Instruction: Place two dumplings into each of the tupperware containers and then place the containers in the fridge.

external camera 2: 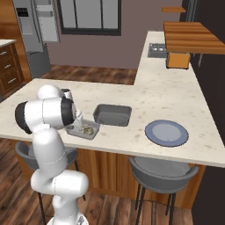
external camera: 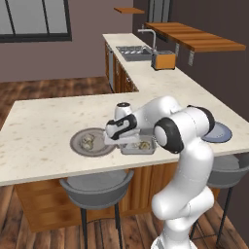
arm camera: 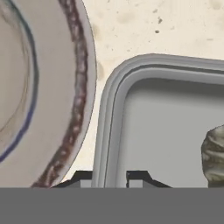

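The gripper (arm camera: pixel 109 177) is clamped on the rim of the smaller container (arm camera: pixel 166 131), probably for carrying it fridgeward. 2 dumplings are seen inside, beside the plate (arm camera: pixel 52 87).

No legible text, label, brand, number or sign appears on any surface in the three views.
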